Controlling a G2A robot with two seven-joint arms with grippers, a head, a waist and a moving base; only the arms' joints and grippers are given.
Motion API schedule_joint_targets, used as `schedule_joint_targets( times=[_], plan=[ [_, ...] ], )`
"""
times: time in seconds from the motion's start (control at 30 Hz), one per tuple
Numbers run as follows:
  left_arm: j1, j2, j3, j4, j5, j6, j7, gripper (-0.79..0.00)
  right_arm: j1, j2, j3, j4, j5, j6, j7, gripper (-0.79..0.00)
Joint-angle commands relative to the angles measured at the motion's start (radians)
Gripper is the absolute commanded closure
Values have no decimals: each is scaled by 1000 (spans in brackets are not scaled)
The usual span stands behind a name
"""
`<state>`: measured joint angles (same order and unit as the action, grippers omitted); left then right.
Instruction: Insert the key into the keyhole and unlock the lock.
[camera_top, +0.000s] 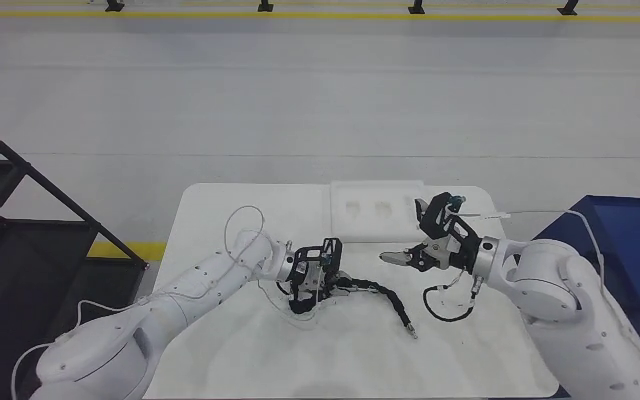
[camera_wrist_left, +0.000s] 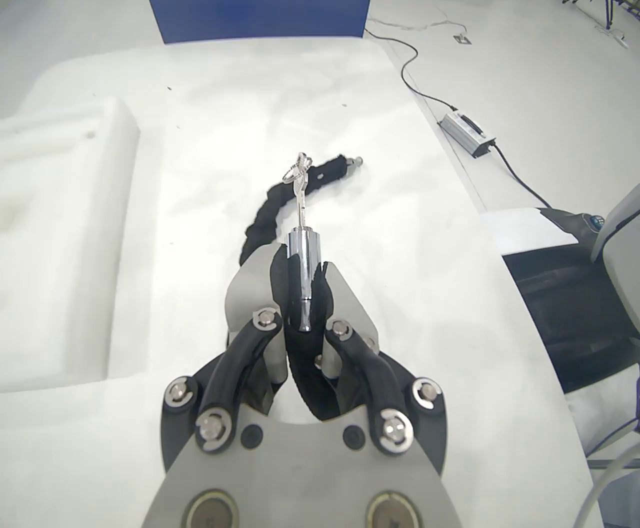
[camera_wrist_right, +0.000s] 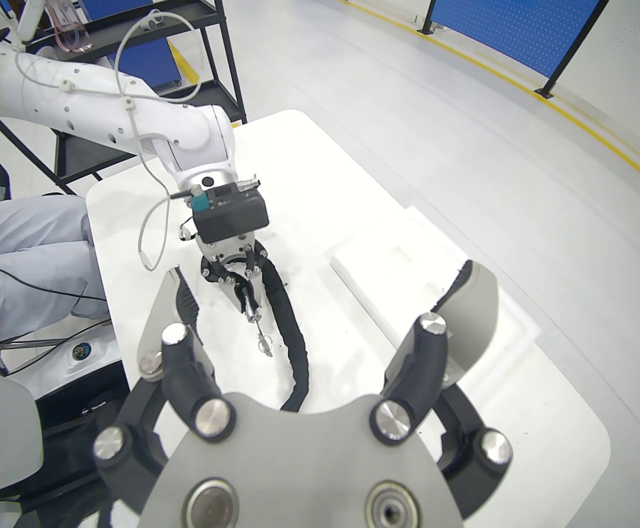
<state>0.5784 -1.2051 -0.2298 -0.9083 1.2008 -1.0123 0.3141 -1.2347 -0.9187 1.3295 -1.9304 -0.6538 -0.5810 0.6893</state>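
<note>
The small silver key (camera_wrist_left: 301, 200) is already seated in the keyhole of the chrome cylindrical lock (camera_wrist_left: 299, 245).

The lock is clamped in the left pincer (camera_wrist_left: 297, 280) just above the white tabletop (camera_wrist_left: 400, 250), with its black fabric-sleeved cable (camera_wrist_left: 265, 215) trailed alongside. The right pincer (camera_wrist_right: 324, 280) is held wide open and empty; whether the key has been turned cannot be told.
</note>
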Motion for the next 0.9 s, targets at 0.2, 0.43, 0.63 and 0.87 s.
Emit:
schedule_joint_targets(
  times=[0.2,0.43,0.63,0.87],
  plan=[
    [-24,-59,60,79,-34,0,7,-785,23,-1,-24,48,-6,-53,-6,-785],
    [-91,-54,60,106,-63,0,139,-785,93,-6,-59,165,-7,-141,-48,-785],
    [-198,0,60,101,-88,0,271,-785,205,-16,-89,298,20,-272,-124,-785],
    [-322,49,60,94,-242,0,242,-785,430,-41,-184,520,80,-364,-108,-785]
  ],
)
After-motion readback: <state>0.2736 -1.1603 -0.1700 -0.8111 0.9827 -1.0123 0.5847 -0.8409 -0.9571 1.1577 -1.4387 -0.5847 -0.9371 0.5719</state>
